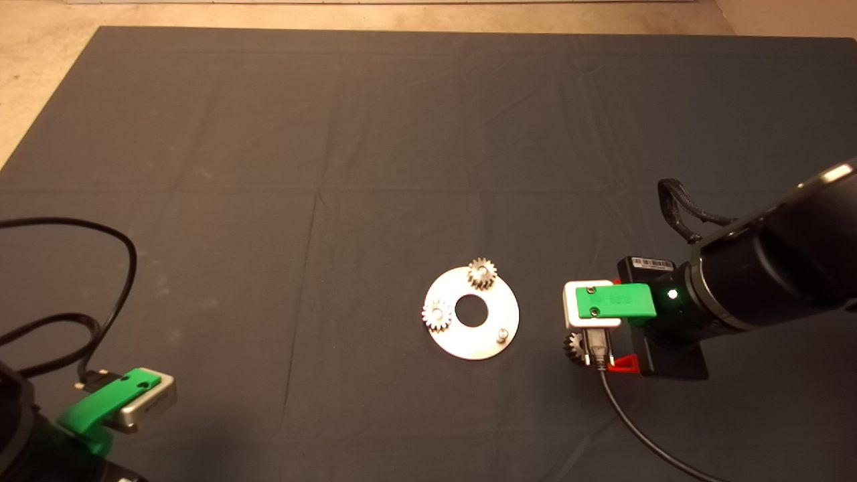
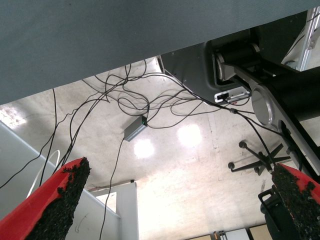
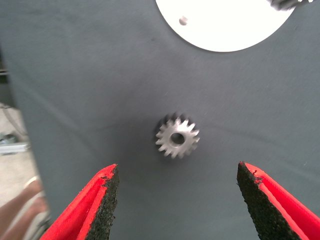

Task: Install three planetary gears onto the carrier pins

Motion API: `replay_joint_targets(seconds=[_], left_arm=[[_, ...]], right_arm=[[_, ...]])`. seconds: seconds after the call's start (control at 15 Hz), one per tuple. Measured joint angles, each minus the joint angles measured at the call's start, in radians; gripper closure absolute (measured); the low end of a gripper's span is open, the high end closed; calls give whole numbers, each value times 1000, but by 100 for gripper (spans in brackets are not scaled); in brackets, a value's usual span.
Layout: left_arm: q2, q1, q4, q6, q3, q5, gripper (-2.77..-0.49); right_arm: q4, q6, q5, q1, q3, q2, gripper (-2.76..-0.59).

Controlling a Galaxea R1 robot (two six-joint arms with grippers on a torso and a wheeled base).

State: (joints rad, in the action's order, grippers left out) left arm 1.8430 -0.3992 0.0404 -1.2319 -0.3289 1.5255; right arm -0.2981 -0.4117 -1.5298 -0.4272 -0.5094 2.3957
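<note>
Right gripper (image 3: 177,200), fingers partly open, hovers over a loose planetary gear (image 3: 176,136) lying flat, bore upward, near the carrier disc (image 1: 487,341). Left gripper (image 2: 175,200) waits, fingers apart.

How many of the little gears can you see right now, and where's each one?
3. One gear sits on the disc's far pin, one on its left pin, and the third gear lies loose on the mat beneath the open right gripper.
</note>
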Motion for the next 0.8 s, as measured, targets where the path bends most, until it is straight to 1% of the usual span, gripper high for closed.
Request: replay_joint_targets(seconds=[0.13,0.2,0.33,0.53,0.73,0.8], left_arm=[[1,0,2,0,0,0,-262],[3,0,2,0,0,0,-262],[7,0,5,0,0,0,-262],[8,0,6,0,0,0,-262],[8,-1,13,0,0,0,-262],[9,-1,15,0,0,0,-262]], right_arm=[[-43,21,0,20,0,-6,-174],[-55,27,0,34,0,-12,-174],[-77,49,0,62,0,-24,-174],[-100,73,0,103,-6,-42,-174],[-118,108,0,130,-8,-80,-174],[-131,121,0,137,-8,-92,-174]])
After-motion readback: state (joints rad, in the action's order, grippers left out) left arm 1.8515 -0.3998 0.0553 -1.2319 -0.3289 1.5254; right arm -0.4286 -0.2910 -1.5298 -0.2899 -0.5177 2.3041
